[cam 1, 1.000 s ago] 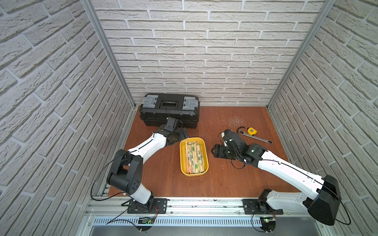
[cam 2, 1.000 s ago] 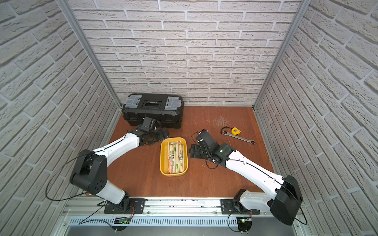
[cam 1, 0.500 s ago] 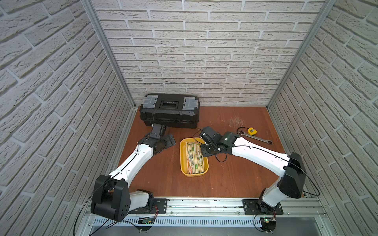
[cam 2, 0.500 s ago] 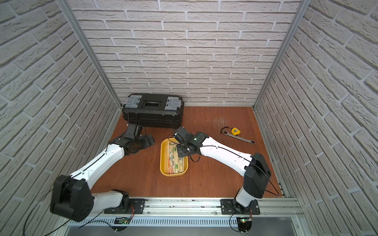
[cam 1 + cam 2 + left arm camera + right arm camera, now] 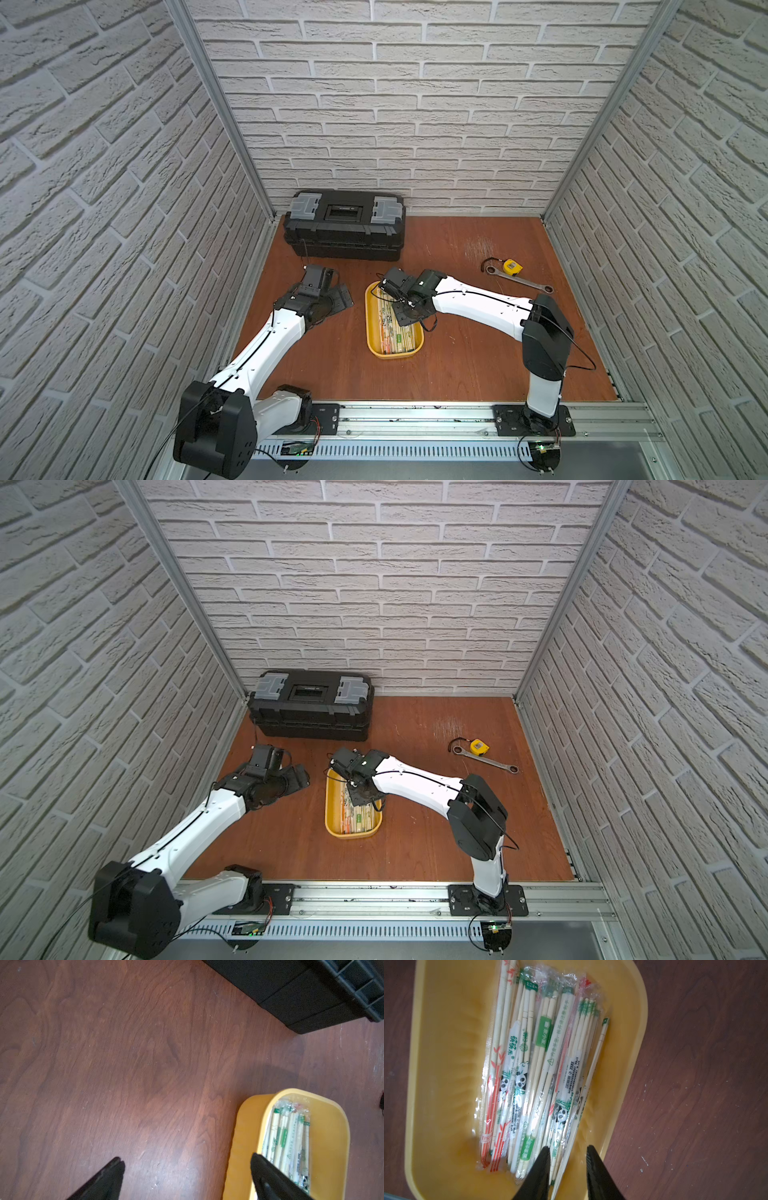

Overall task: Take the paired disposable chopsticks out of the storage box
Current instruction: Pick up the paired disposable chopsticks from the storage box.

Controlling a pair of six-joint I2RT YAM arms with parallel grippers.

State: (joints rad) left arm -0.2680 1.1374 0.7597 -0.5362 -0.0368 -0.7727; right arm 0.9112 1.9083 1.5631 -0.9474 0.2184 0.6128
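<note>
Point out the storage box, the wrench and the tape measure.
storage box (image 5: 392,354): in a top view, near rim.
wrench (image 5: 521,279): in a top view, mid-shaft.
tape measure (image 5: 511,266): in a top view, yellow case.

open tabletop around storage box, toolbox behind

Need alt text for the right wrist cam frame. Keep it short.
The right gripper has its black fingers apart, straddling the ends of a few paired disposable chopsticks in printed clear sleeves. The bundle lies lengthwise in the yellow storage box, which sits on a dark wooden table.
</note>
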